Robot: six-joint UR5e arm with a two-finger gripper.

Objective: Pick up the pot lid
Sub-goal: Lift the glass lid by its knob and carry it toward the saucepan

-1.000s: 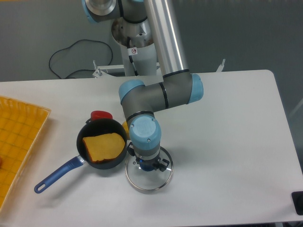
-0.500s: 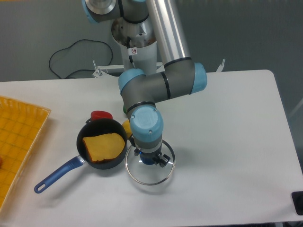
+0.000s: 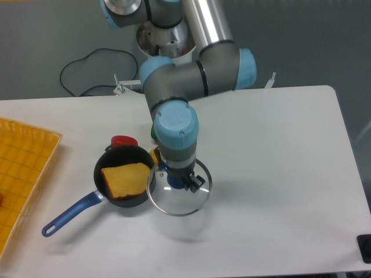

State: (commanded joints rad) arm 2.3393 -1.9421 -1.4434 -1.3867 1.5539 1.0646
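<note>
Pale and smooth, the table (image 3: pixel 278 243) runs up from the near edge of the view; taking the pot lid (image 3: pixel 181 202) as the clock's centre, a small black object (image 3: pixel 364 249) sits out by the border at four o'clock. The lid itself, clear with a blue knob (image 3: pixel 176 180), hangs slightly tilted from the hand (image 3: pixel 177 178). Two fingers are drawn in around the knob, open no wider than it needs. A faint shadow lies on the table below, apart from the rim, so the picking up looks essentially done; what remains, if anything, is a little more height and a steady hold.

Close by at nine o'clock is the black pan (image 3: pixel 103 188), its blue handle (image 3: pixel 72 214) reaching toward eight, with an orange-yellow piece (image 3: pixel 126 179) inside. Lid and pan edges overlap in the view; whether they touch cannot be told, so a sideways swing that way could knock. Beyond the pan at nine to ten stands a yellow crate (image 3: pixel 29 145). Farther back come something yellow (image 3: pixel 155 154) at eleven, a red item (image 3: pixel 123 141) at ten and a green one (image 3: pixel 153 132) at eleven, partly behind the arm (image 3: pixel 174 124).
</note>
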